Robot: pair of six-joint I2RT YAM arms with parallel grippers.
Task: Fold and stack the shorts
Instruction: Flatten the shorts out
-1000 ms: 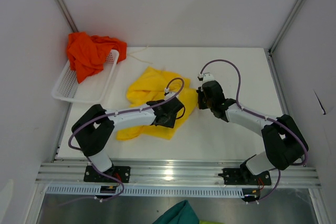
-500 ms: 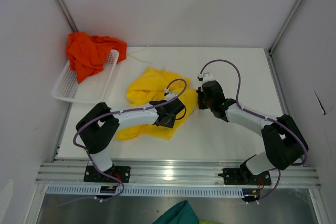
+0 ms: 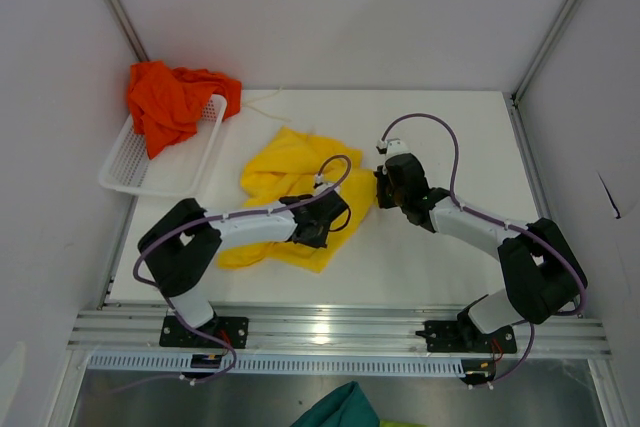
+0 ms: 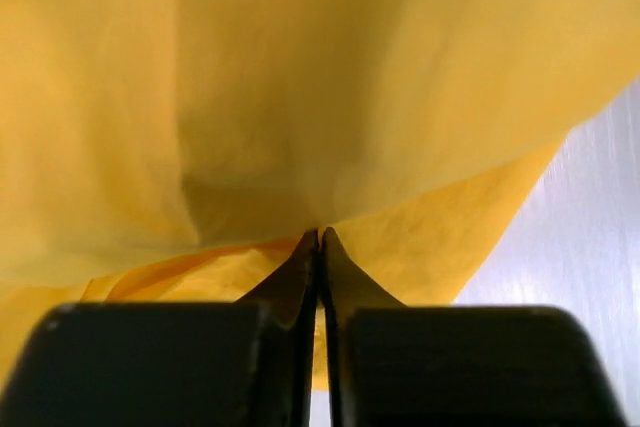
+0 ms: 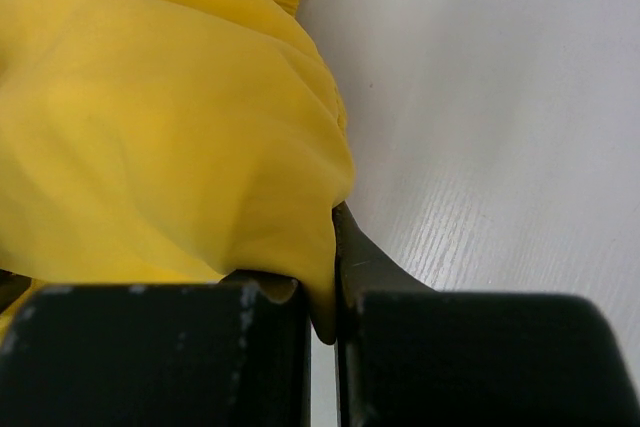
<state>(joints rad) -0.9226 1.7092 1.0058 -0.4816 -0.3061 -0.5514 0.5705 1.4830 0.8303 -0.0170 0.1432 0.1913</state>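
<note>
Two pairs of shorts are in view, and only the yellow shorts (image 3: 290, 182) are in reach of the jaws. They lie crumpled on the white desk (image 3: 440, 127), left of its middle, between the two arms.

The left arm (image 3: 250, 222) reaches over the near part of the yellow cloth. In the left wrist view its jaws are pressed together, with hardly a slit between the fingers (image 4: 295, 327). A gather of yellow fabric is pinched right at their tips. From there the cloth rises and fills nearly the whole view, with a strip of bare desk at the right.

The right arm (image 3: 470, 219) comes in from the other side and meets the shorts at their right edge. In the right wrist view those jaws are closed on a fold of the same cloth. The fabric hangs down into the narrow gap beside the right finger (image 5: 370, 267) and bunches up to the left of it, with bare desk to the right.

The orange-red shorts (image 3: 165, 102) lie heaped over the far end of a white mesh basket (image 3: 130, 172) at the desk's far left corner, well apart from both arms.
</note>
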